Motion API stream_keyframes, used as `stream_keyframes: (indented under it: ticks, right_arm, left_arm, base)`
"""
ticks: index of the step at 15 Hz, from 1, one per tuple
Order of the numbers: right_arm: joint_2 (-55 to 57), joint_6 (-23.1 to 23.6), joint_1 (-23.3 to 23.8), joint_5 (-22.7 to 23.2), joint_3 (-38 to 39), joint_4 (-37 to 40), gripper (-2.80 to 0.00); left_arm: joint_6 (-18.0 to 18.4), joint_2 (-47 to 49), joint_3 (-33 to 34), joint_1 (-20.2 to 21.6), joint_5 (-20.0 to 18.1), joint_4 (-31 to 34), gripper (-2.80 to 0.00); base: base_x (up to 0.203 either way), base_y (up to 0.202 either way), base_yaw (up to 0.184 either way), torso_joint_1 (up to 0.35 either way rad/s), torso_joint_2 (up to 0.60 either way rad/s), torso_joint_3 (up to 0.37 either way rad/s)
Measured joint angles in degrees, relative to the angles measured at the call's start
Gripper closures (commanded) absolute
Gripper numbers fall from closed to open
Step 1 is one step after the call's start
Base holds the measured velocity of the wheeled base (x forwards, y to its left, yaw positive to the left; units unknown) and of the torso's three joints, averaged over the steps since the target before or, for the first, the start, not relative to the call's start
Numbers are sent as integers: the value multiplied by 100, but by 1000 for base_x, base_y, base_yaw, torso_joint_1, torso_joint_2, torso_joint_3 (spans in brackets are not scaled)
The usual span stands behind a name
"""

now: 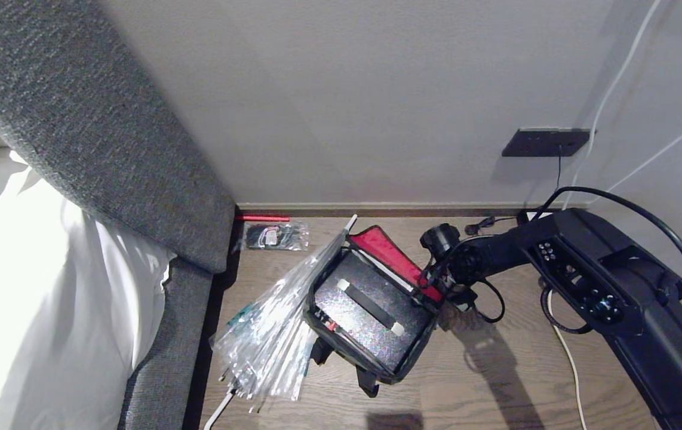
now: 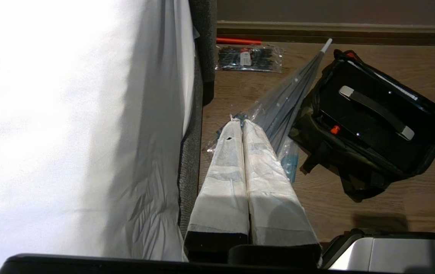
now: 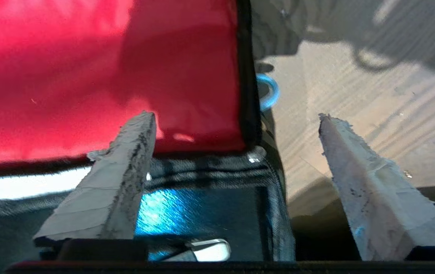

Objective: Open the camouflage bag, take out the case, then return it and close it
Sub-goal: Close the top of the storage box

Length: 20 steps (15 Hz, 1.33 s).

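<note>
1. Wooden floor (image 1: 496, 382) beside a grey upholstered bed (image 1: 138, 179) is our stage, and the camouflage bag (image 1: 412, 349) sits on it near the wall, lid (image 1: 386, 251) thrown back to show red lining, the black case (image 1: 371, 310) lying inside.
2. We see the right gripper (image 3: 236, 125) at the bag's rear corner by the lid, fingers (image 3: 126, 175) spread wide and holding nothing.
3. We find the left gripper (image 2: 242, 127) parked by the bed, fingers pressed together, empty.
4. Risk one, as we judge it, is small: the lid is folded right back, so it should stay open though nothing props it.
5. Risk two: the plastic-wrapped umbrella (image 1: 275, 328) rests against the bag's side; tugging the case out may drag the soft bag and topple it.
6. Risk three: the arm's cable (image 1: 493, 304) hangs by the lid and might snag.
7. Our count: one bag, one case with one handle (image 1: 371, 306), one umbrella, one packet of cable ties (image 1: 275, 236), two grippers.
</note>
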<state>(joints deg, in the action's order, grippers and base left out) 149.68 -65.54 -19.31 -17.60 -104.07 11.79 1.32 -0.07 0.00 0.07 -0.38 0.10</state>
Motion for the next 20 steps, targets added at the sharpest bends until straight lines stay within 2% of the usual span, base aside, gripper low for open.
stream_keyframes:
  ticks: [2,4,7,9,11,12,14,20]
  right_arm:
    - [-210,51,18,169,173,-96,-280]
    - [-650,186,43,620,760,-531,-280]
    - [-1722,551,121,1678,2304,-1837,-280]
    - [-2606,739,166,2592,3271,-3052,-280]
    - [-3274,908,236,3334,3967,-4053,-280]
    - [-3509,1044,251,3547,4246,-4339,-280]
    - [-3801,1223,286,3629,4517,-4489,-280]
    - [-4126,1286,274,3628,4683,-4408,-280]
  left_arm:
    - [0,0,0,0,2,-2,0]
    - [2,0,0,0,3,0,0]
    - [-2,0,0,0,4,-2,0]
    - [0,0,0,0,5,0,0]
    - [0,0,0,2,5,0,0]
    - [0,0,0,2,5,-2,0]
    - [0,0,0,2,2,0,0]
    - [37,0,0,4,-4,3,0]
  base:
    - [0,0,0,0,0,0]
    - [0,0,0,0,0,0]
    - [0,0,0,0,0,0]
    - [0,0,0,0,0,0]
    - [0,0,0,0,0,0]
    - [0,0,0,0,0,0]
    - [0,0,0,0,0,0]
    - [0,0,0,0,0,0]
